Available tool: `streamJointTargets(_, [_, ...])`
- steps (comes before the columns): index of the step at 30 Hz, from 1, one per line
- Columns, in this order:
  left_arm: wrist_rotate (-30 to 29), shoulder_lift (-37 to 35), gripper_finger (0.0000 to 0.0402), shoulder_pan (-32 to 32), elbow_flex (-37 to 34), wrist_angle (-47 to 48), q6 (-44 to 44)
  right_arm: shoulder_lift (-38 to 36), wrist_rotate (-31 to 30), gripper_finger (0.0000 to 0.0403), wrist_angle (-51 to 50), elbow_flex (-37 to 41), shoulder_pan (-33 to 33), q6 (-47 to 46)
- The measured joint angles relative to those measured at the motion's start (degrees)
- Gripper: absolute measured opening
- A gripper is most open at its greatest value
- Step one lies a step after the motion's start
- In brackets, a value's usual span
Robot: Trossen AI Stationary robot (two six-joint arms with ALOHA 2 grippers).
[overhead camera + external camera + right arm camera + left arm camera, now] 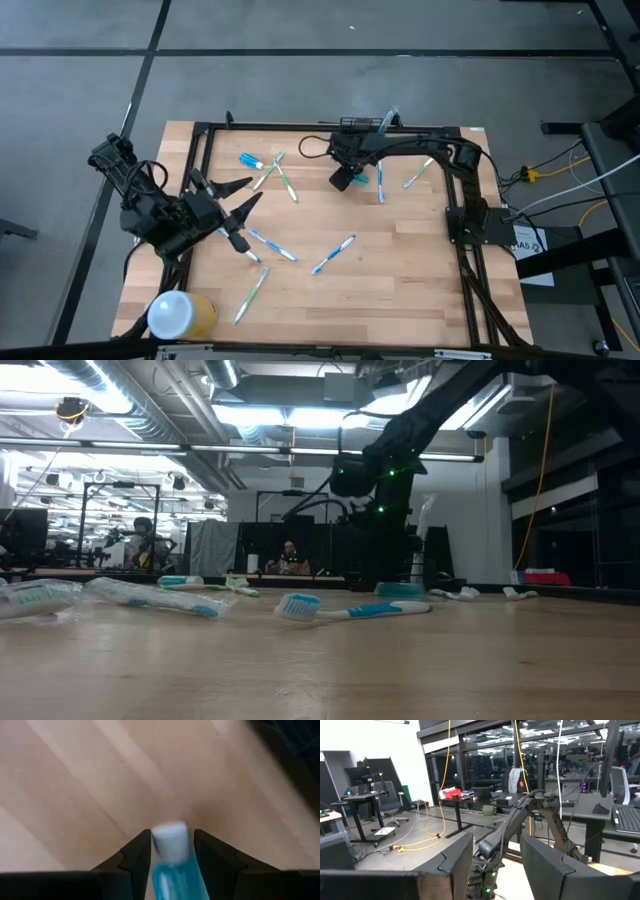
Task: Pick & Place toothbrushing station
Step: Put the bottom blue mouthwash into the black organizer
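– What is the counter (400,250) made of?
– Pale wooden planks inside a black metal frame. The toothbrushes (272,244) on it are slim plastic sticks in white with blue or green, some in clear wrappers.
– How many?
– I count eight lying loose in the high view: two at upper centre-left, two at upper right, four across the lower middle. There is one yellow cylinder (182,315) with a round white top at the lower left corner.
– And the toothbrushing station (352,124)?
– It is a small black rack at the top edge of the frame, just above centre. Its slots are too small to make out.
– What about the jaws?
– The left gripper (240,212) hangs at middle left with its jaws partly open around nothing. The right gripper (348,180) is just below the rack, jaws narrow and partly open around a blue-and-white piece (170,842). That piece has a translucent blue body and a white end, and it stands close over the wood.
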State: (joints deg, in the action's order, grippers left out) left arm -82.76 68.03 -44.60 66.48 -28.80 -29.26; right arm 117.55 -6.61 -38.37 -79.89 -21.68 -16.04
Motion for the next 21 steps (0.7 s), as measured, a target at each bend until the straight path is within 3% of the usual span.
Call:
streamJointTargets(16, [0.00, 0.02, 0.0159, -0.42, 0.00, 0.04, -0.49, 0.03, -0.01, 0.0122, -2.98, -0.07, 0.14, 1.96])
streamJointTargets(21, [-0.02, 0.02, 0.0159, -0.47, 0.00, 0.02, -0.14, -0.01, -1.40, 0.0089, -3.26, -0.07, 0.99, 3.09])
